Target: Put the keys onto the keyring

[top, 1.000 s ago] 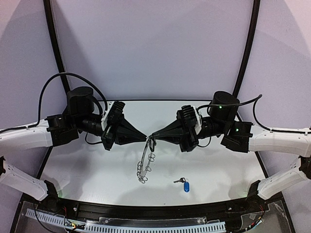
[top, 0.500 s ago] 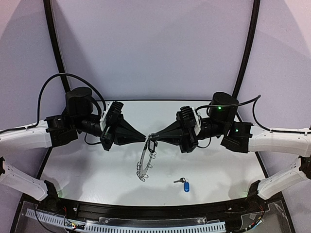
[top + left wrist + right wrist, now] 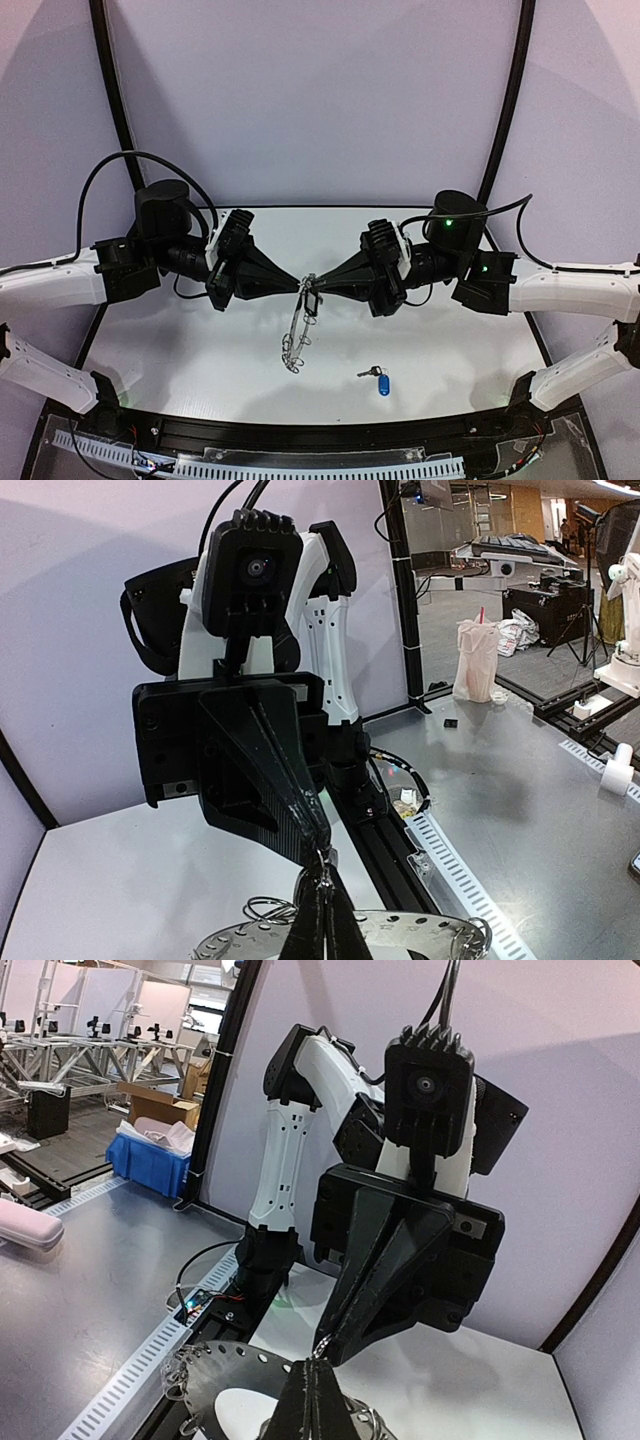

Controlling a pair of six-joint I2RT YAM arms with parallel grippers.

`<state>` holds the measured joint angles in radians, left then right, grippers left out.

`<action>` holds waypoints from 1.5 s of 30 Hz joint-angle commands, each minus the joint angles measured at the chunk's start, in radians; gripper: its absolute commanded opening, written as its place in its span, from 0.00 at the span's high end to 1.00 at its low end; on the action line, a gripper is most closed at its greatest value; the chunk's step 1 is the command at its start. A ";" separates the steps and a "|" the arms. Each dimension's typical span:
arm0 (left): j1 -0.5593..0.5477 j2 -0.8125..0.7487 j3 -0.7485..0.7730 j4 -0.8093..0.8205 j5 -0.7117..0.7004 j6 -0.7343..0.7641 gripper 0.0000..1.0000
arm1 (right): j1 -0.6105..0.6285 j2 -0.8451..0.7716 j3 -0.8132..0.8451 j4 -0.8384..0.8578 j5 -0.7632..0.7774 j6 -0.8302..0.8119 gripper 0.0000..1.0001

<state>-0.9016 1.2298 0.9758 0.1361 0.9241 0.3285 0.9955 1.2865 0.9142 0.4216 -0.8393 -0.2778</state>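
Observation:
In the top view my left gripper and right gripper meet tip to tip above the table's middle, both shut. The keyring, a silvery ring with wire loops, hangs edge-on from where the tips meet. A small dark key dangles just under the tips; I cannot tell which fingers pinch it. The blue-tagged key lies alone on the table. In the left wrist view my gripper pinches a wire loop above the keyring. In the right wrist view my gripper is shut at the keyring's rim.
The white table ends at a black rail with a slotted cable duct along the near edge. Curved black frame posts stand at the back corners. Both arm bases flank the near corners.
The right arm has crept slightly left, toward the left gripper. The hanging keyring has swung a little with it. Both grippers stay shut.

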 commanded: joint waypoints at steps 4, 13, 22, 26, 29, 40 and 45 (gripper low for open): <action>-0.004 -0.035 -0.019 0.036 0.000 -0.017 0.99 | 0.011 -0.010 0.010 0.046 -0.017 0.016 1.00; -0.005 -0.029 -0.013 0.036 0.008 -0.019 0.99 | 0.036 0.021 0.047 -0.009 0.027 -0.018 1.00; -0.004 -0.018 0.011 -0.009 0.013 0.003 0.99 | 0.046 0.046 0.067 0.021 0.043 0.013 1.00; -0.004 -0.017 0.019 -0.029 0.021 0.015 0.99 | 0.047 0.053 0.085 -0.005 0.089 0.044 1.00; -0.005 -0.016 0.030 -0.073 0.026 0.042 0.99 | 0.047 0.059 0.135 -0.096 0.158 0.081 1.00; -0.004 0.008 0.097 -0.239 0.107 0.144 0.99 | 0.045 0.050 0.178 -0.262 0.229 -0.045 1.00; -0.005 0.031 0.131 -0.294 0.155 0.174 0.99 | 0.045 0.039 0.204 -0.309 0.152 -0.139 1.00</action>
<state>-0.8878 1.2505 1.0590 -0.0988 0.9798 0.4511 1.0432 1.3283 1.0786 0.1335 -0.7236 -0.3208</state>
